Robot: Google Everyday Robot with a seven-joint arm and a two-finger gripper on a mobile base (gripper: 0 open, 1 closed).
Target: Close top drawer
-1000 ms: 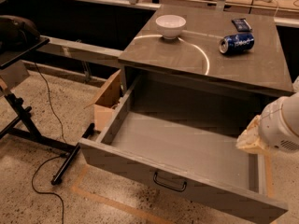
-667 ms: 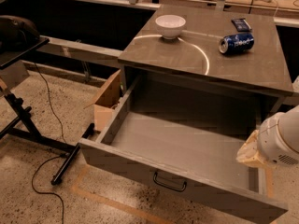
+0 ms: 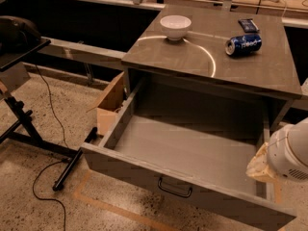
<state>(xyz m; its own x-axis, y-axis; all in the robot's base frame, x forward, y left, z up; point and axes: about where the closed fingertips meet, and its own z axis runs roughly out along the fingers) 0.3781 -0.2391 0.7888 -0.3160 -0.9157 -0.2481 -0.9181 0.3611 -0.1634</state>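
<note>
claw (image 3: 259, 166): seen at the right edge of the camera view as a tan part below the white rounded arm housing (image 3: 288, 150), by the right wall of the drawer near its front corner. whether it is open or closed cannot be told.

top drawer (image 3: 144, 170): pulled far out from under the worktop (image 3: 250, 73), with the loop handle (image 3: 174, 189) at the centre of the front panel. closing is judged not yet under way.

recommended: bring the claw clear of the drawer's side and round to the outer face of the front panel. press near the handle so the drawer runs straight rather than skewing, and push level and steadily until the panel sits flush.

risks noted: a cardboard box (image 3: 111, 105) stands just beside the left wall. a bowl (image 3: 175, 26) and a can (image 3: 243, 44) lying on its side rest on the worktop, and a hard slam could set the can rolling.
</note>
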